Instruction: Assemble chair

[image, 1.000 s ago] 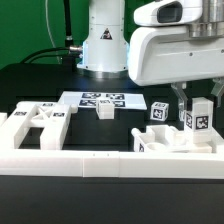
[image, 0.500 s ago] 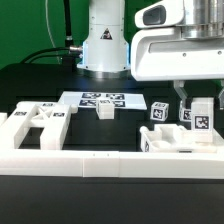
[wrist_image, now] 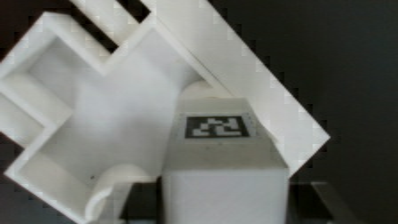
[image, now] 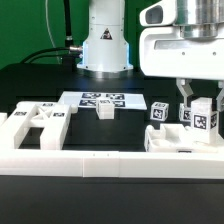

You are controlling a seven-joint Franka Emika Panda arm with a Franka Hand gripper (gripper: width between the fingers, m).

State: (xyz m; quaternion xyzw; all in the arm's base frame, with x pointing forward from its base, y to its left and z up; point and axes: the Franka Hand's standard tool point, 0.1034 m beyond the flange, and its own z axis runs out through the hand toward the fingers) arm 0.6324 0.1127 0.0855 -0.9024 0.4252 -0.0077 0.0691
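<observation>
- Exterior view: the long border rail [image: 70, 160] closes off the front edge of the table [image: 30, 85]. Behind it, a strip of bare dark surface lies between the slotted panel [image: 35, 122] on the exterior view's left and the flat panel [image: 180, 140] on its right.
- The marker board [image: 103, 100] lies mid-table, with a small block [image: 106, 108] at its front edge. The dark table behind the board is open.
- The flat panel is cut off by the exterior view's right edge, and the gripper's bulky white body hides the table behind it.
- The wrist view is blurred. The fingers [wrist_image: 116, 192] show only as dark strips at the frame's edge.
- I cannot tell whether the leg's lower end touches the flat panel [wrist_image: 89, 90].
- The gripper [image: 200, 108] hangs over the flat panel, its fingers pressed against both sides of the square leg [image: 203, 116]. The leg stands upright with its tag facing the camera.
- In the wrist view the square leg [wrist_image: 217, 150] fills the gap of the gripper [wrist_image: 214, 195].
- A small cube [image: 158, 112] sits near the gripper on the exterior view's left, apart from it.
</observation>
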